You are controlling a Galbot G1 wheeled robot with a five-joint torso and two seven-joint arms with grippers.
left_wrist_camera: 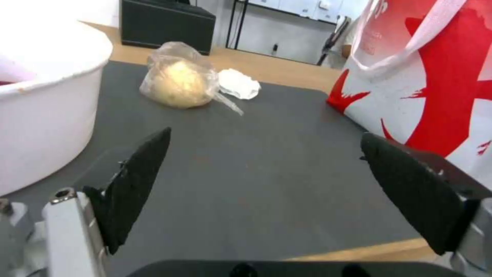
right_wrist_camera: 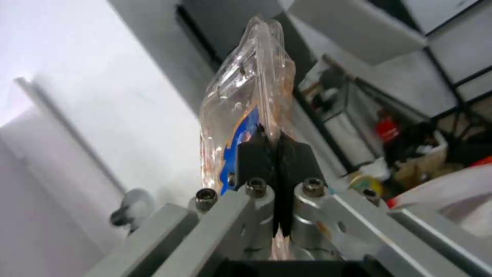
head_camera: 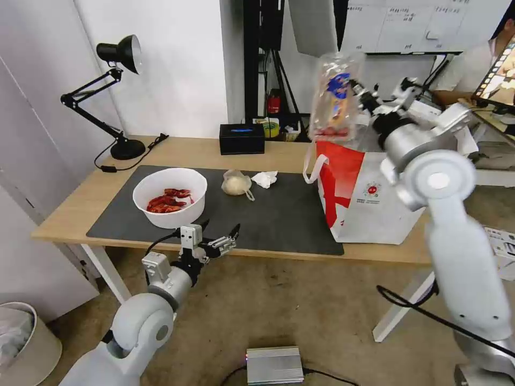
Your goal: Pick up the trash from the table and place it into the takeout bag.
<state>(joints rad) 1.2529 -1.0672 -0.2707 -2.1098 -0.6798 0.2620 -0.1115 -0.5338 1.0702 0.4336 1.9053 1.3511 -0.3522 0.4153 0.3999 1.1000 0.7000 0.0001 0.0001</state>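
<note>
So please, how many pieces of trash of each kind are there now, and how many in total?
White bowl with red shells: 1
Clear bag of beige stuff: 1
Crumpled white tissue: 1
Clear plastic tray, held by the right claw above the takeout bag: 1
Total: 4

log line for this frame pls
right gripper: shut on clear tray, raised over takeout bag | left gripper: open, at table edge | bowl, tissue, small bag: on mat
</note>
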